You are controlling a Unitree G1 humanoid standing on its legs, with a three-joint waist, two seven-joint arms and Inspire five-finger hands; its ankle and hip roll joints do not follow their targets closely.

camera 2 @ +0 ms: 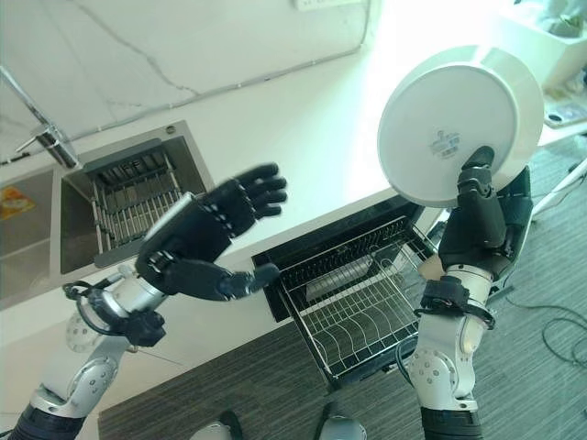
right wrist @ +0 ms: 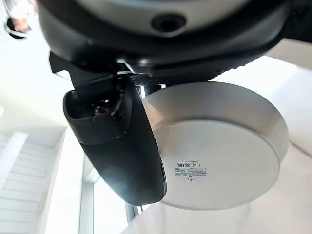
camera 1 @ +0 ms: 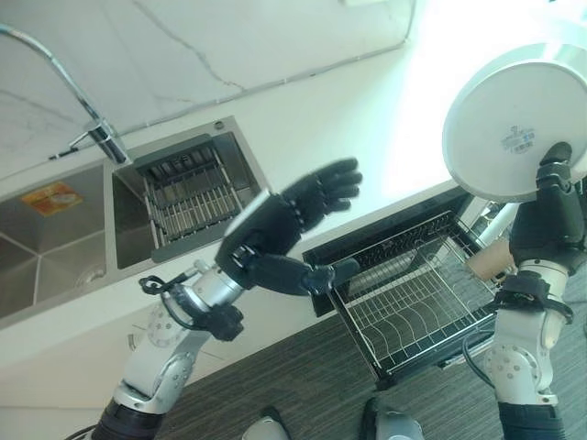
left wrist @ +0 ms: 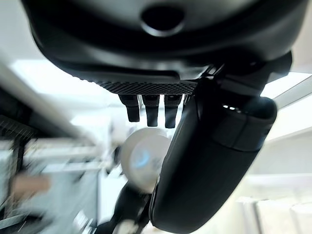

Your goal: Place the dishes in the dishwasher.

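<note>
Right hand (camera 2: 486,215) is raised at the right of the frame, thumb and fingers pinched on the lower rim of a white plate (camera 2: 449,124), which stands on edge with its underside facing the camera and a small printed label near the thumb. In the right wrist view the same plate (right wrist: 219,146) sits just past the thumb, underside outward. Left hand (camera 1: 284,225) is raised at frame centre, fingers straight and spread, thumb extended toward the right, holding nothing; it is well apart from the plate. Below and between the two hands, at lower centre-right, the dishwasher drawer (camera 1: 367,252) stands pulled out from under the counter, with its wire rack (camera 1: 413,307) exposed; no dish is visible in the rack. White countertop (camera 1: 303,119) runs diagonally across the frame. At the left, a steel sink (camera 1: 55,238) is set into it, with a dark slotted drain basket (camera 1: 188,192) in its right compartment and a curved faucet (camera 1: 83,105) above at upper left. Grey carpeted floor (camera 2: 550,302) lies at lower right
</note>
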